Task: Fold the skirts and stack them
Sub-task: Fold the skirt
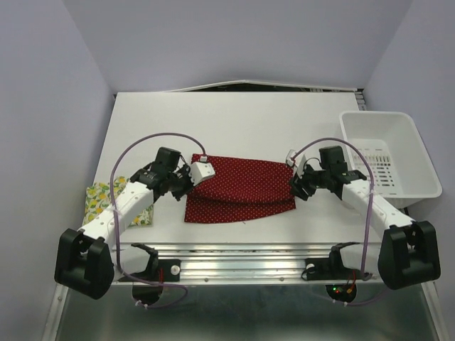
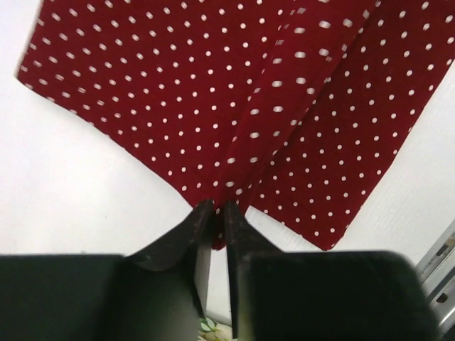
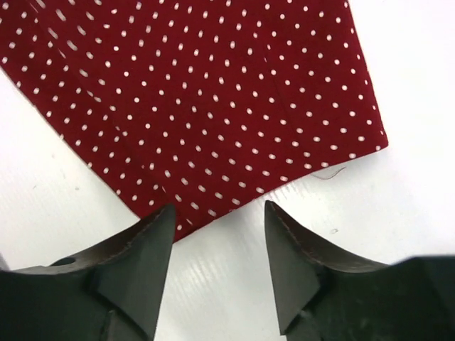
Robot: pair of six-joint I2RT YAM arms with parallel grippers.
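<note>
skirt (image 1: 240, 188) edge pinched by left hand (image 2: 218, 204), right hand (image 3: 220, 207) spread.

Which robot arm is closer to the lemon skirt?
Left. The left tool pinches the red skirt's left edge, and its arm crosses over the lemon skirt. The right tool is open at the red skirt's right edge, farther away.
</note>
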